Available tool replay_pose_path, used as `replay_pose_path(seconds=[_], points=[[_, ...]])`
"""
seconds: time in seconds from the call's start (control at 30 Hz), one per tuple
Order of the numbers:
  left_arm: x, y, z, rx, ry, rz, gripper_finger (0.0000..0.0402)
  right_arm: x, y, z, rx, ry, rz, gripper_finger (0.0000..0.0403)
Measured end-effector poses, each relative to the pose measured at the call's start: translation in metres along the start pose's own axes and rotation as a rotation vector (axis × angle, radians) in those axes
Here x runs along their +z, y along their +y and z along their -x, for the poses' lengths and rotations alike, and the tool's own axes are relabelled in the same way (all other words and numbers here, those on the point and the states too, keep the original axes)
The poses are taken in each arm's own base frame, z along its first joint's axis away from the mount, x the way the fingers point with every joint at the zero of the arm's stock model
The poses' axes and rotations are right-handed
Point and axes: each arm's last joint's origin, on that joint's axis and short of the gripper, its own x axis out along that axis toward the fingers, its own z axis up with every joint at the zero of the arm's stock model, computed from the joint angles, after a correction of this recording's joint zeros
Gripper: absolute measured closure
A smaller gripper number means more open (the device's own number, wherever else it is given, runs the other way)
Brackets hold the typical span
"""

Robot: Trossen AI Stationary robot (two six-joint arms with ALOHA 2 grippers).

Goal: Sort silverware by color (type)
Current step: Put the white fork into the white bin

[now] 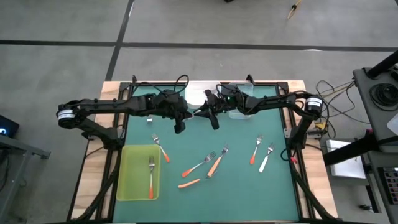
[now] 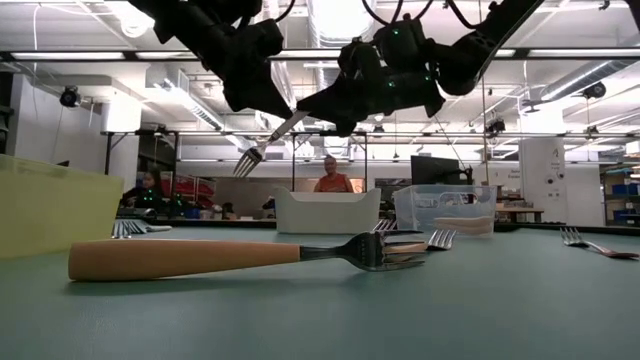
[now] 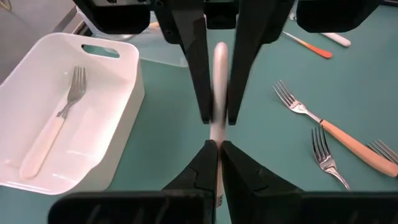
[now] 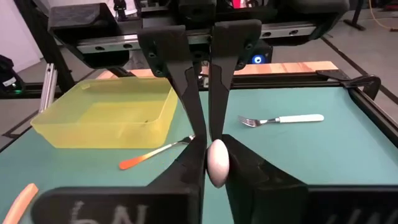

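Mid-air handover of a white fork (image 3: 219, 81) above the mat's far middle. Left gripper (image 1: 180, 119) is pinched on the handle's tine end; right gripper (image 1: 211, 114) is clamped on its butt end. Judged next: left lets go, right carries it to the white tray (image 3: 37, 74), which holds one white fork already.

Green mat (image 1: 236, 186) holds loose forks; yellow tray (image 1: 127, 186) holds one orange. Open lab behind, a person seated far back.

Forks (image 1: 209, 163): shiny metal tines, smooth matt plastic handles. Yellow tray (image 1: 138, 173): translucent plastic. White tray (image 3: 74, 124): glossy plastic. Table (image 1: 236, 186): matt green.
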Motion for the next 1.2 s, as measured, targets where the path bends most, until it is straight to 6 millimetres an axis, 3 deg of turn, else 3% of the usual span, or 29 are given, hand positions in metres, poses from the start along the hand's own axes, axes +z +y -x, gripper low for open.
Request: replay_pose_path(seconds=[0.23,0.47,0.63,0.77,1.0,1.2], points=[[0.001,0.002,0.001,0.022,-0.008,-0.017,0.0397,-0.001,-0.001,0.001,-0.007,0.006,-0.053,0.0379],[0.003,0.018,0.004,0.07,-0.023,-0.188,0.0319,0.002,0.001,0.009,-0.09,0.075,-0.133,0.038],[0.006,0.035,0.017,0.126,-0.053,-0.186,0.0259,0.025,0.005,0.021,-0.249,0.117,-0.188,0.038],[0.008,0.04,0.032,0.158,-0.112,-0.205,0.0234,0.047,0.009,0.023,-0.412,0.232,-0.181,0.0381],[0.015,0.036,0.072,0.21,-0.332,-0.23,0.0229,0.092,0.005,0.035,-0.738,0.313,-0.317,0.0381],[0.011,0.03,0.108,0.247,-0.492,-0.254,0.0237,0.113,0.006,0.043,-0.843,0.315,-0.329,0.0381]])
